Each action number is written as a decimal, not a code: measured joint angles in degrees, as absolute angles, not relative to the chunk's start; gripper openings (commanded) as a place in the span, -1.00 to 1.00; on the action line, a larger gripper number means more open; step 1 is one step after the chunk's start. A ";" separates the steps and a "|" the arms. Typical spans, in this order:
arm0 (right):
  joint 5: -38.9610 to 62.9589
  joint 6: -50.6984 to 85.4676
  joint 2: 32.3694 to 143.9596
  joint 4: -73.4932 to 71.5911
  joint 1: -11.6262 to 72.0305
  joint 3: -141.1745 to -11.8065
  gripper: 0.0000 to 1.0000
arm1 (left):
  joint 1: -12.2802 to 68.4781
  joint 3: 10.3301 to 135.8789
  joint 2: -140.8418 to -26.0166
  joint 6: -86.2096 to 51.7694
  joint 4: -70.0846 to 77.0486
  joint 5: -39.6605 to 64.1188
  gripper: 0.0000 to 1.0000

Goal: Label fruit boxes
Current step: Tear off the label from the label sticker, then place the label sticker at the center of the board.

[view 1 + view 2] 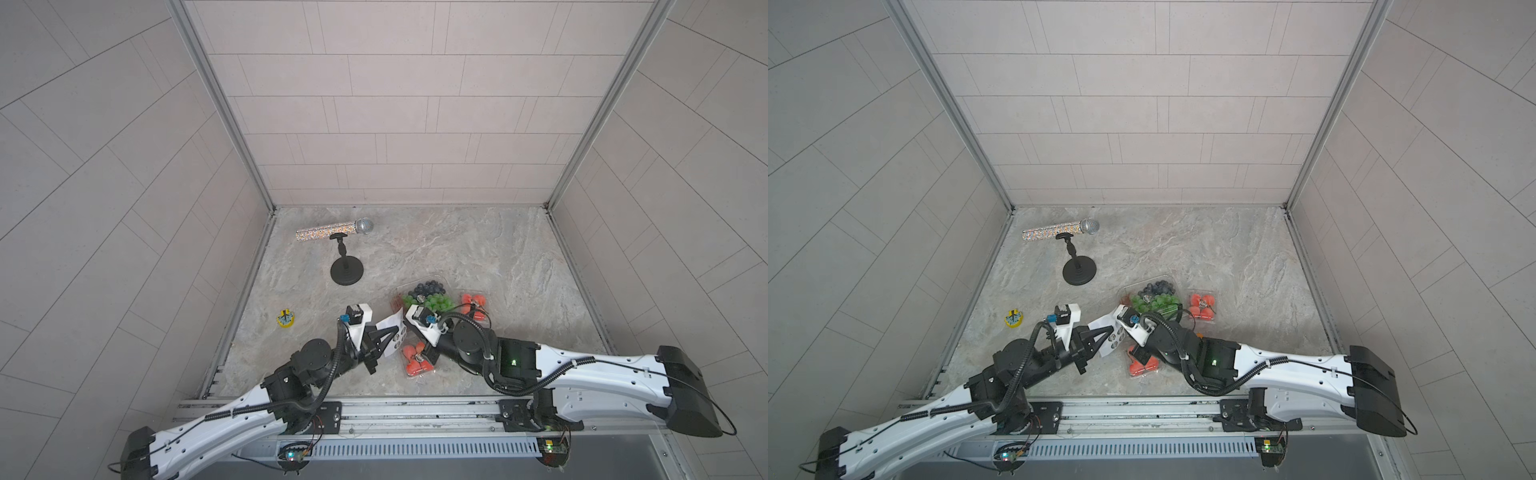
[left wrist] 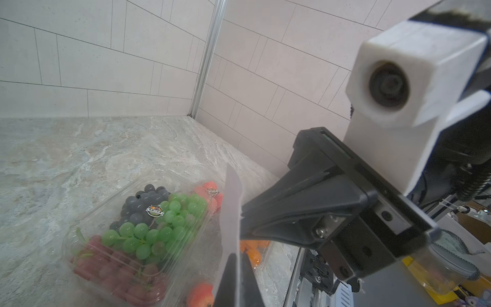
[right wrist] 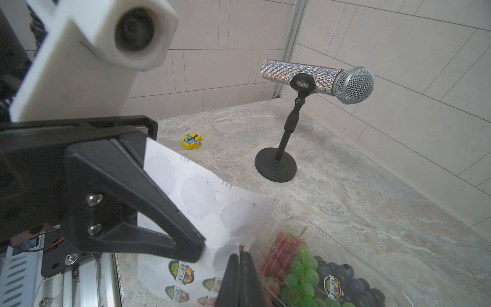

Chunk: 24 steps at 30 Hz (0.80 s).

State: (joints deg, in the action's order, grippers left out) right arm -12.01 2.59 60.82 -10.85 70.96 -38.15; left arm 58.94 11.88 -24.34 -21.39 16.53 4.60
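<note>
At six o'clock, nearest our base, our left gripper (image 2: 237, 265) is clamped shut on the white paper sheet of round stickers (image 3: 202, 196) over the grey marbled table (image 1: 498, 257). Our right gripper (image 3: 240, 259) is pinched fully closed on that sheet's edge, seemingly on a sticker's rim. Just beyond lie the clear plastic clamshell fruit boxes: the small red-fruit box (image 1: 415, 357) at six, the orange box (image 2: 253, 252) at five under our right arm, the large grape-and-blueberry box (image 1: 424, 299) centrally, and the second red-fruit box (image 1: 473, 305) at its three o'clock. We judge the left should hold the sheet taut while the right peels slowly and low, so the sticker neither tears nor folds.
</note>
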 measured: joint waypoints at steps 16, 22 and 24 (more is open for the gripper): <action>-26.57 13.06 55.99 8.67 70.91 -41.45 -1.00 | 58.96 9.37 -23.88 -30.37 12.12 -4.84 -1.00; -32.03 25.36 56.05 24.86 70.63 -42.94 -1.00 | 58.94 3.31 -24.95 -39.35 7.38 -11.44 -1.00; -32.80 28.93 56.03 31.05 69.95 -43.75 -1.00 | 58.94 1.54 -24.10 -41.71 5.32 -13.41 -1.00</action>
